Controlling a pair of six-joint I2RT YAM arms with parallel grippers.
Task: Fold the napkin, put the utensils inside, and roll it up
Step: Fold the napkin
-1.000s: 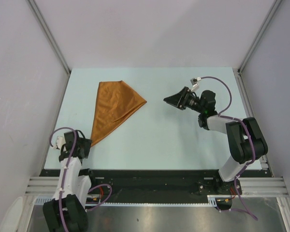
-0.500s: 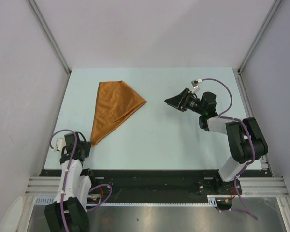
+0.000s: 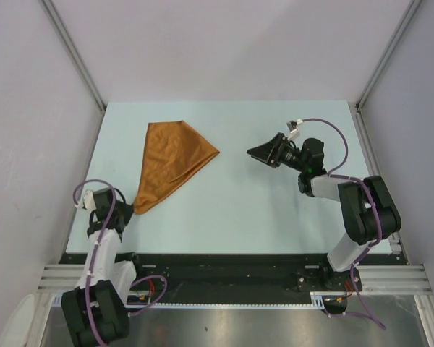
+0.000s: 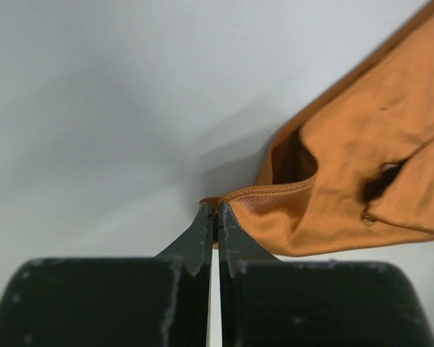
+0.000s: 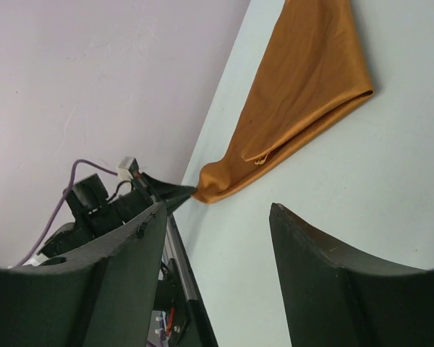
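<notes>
The napkin (image 3: 172, 160) lies on the left part of the desk (image 3: 246, 210), toward the far side, and it is already folded. It has the form of a long triangle, with a wide end far from the arms and a narrow tip which points to the left arm (image 3: 101, 242). The left jaws are shut completely on this narrow tip (image 4: 264, 201). In the left wrist view the two dark fingers (image 4: 195, 238) meet with almost no gap, and the hemmed edge of the cloth is pinched between them, low over the desk. The right jaws hang over the middle-right of the desk, well apart from the napkin. They stand widely open with nothing between them, and the right wrist view looks through them toward the cloth. The utensils I cannot find in any view: no spoon and no other metal piece lies on the bare desk. In the left wrist view there is a small pale spot near a dark opening in the folds, but it is too small to name, so I cannot tell if the utensils are inside. My judgement is that the folding is done or almost done, perhaps with one more pull at the tip in hand. The placing of the utensils, if not done, and the rolling are left, because the cloth lies flat and is not a roll.
</notes>
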